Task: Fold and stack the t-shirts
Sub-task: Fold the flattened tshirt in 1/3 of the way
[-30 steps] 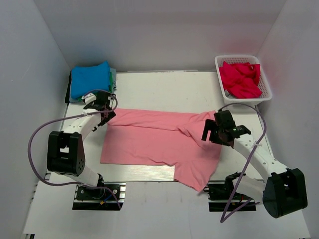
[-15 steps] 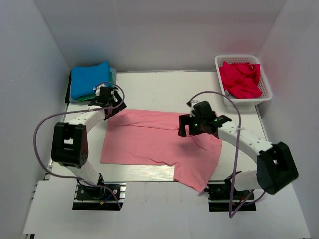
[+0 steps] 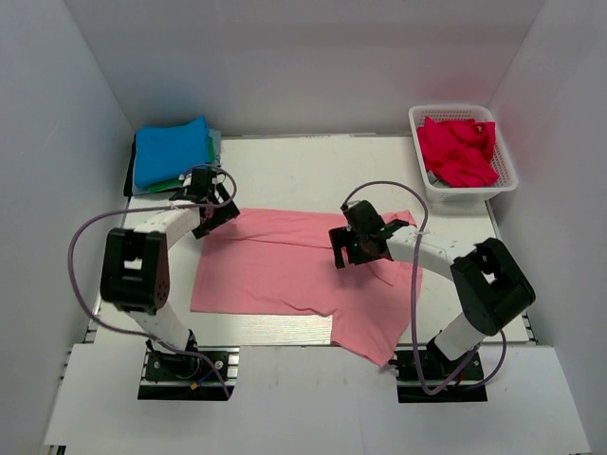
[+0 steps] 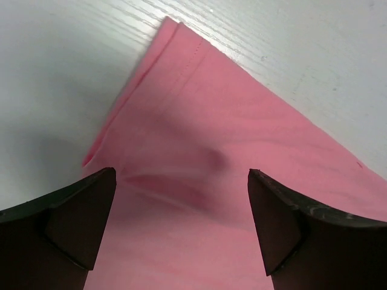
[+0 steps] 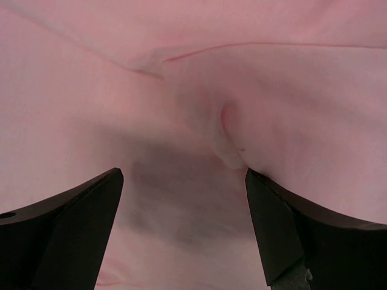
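The salmon pink t-shirt [image 3: 285, 270] is lying spread across the middle of the white desk [image 3: 303, 171]. Its soft matte cotton is lying mostly flat, and its near right part is hanging over the desk's front edge.

The left gripper [image 3: 220, 214] is hovering over the shirt's far left corner with its jaws spread wide and nothing between them. In the left wrist view its dark, wedge-shaped fingers [image 4: 66, 223] are framing a pointed corner of cloth. A fine line of stitching is running along the hem there, a small bump is rising in the fabric, and the desk beside it is showing a faint wood grain under white paint.

The right gripper [image 3: 347, 254] is poised over the shirt's right-centre, also released, its fingers [image 5: 284, 229] standing apart. Beneath them the cloth is bunching into a soft rounded ridge, with a folded edge crossing above it.

At the far left corner the bright blue t-shirt [image 3: 171, 150] is sitting folded in a neat rectangle, with the green t-shirt [image 3: 167, 186] peeking out just under it. At the far right the crimson red t-shirt [image 3: 457, 150] is lying crumpled in the white plastic lattice basket [image 3: 471, 193]. Lilac cables are looping from both arms.
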You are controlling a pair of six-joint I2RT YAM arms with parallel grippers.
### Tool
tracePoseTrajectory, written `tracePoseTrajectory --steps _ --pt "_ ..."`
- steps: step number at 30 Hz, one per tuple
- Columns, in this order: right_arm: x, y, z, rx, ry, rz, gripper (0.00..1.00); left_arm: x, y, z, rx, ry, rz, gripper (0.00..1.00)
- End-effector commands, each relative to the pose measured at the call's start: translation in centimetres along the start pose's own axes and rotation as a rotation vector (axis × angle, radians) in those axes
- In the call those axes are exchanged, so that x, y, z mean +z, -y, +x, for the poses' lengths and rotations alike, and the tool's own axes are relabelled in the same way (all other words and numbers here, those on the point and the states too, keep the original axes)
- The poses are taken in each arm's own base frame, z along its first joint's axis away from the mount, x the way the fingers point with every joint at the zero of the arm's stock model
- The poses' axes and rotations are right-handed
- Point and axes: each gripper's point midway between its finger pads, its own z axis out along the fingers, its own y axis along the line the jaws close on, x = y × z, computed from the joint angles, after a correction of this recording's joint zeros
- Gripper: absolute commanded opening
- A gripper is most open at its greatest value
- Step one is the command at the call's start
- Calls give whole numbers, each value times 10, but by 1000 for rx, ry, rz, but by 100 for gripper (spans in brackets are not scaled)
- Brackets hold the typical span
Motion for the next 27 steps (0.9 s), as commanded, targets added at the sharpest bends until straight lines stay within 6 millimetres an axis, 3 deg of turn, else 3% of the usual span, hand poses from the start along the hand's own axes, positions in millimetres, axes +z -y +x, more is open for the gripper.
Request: tracePoseTrajectory --steps 1,2,6,10,11,18,27 --pt "2 8 -27 42 77 74 86 -52 -8 -24 -47 120 -26 100" --pt "3 11 -27 48 79 89 85 -71 -8 -28 -73 139 -11 100" --pt "9 17 -28 90 93 136 80 -107 -19 -29 -112 209 15 100" --pt "9 20 -34 127 112 159 57 -135 -23 -35 -136 296 71 100" --pt "8 20 -35 131 114 160 44 -138 -25 -35 -139 309 70 100" --pt "-6 8 -28 160 93 104 2 -142 -26 -35 -142 320 79 100" --pt "-32 -5 -25 148 80 22 0 -131 -25 -28 -131 276 71 100"
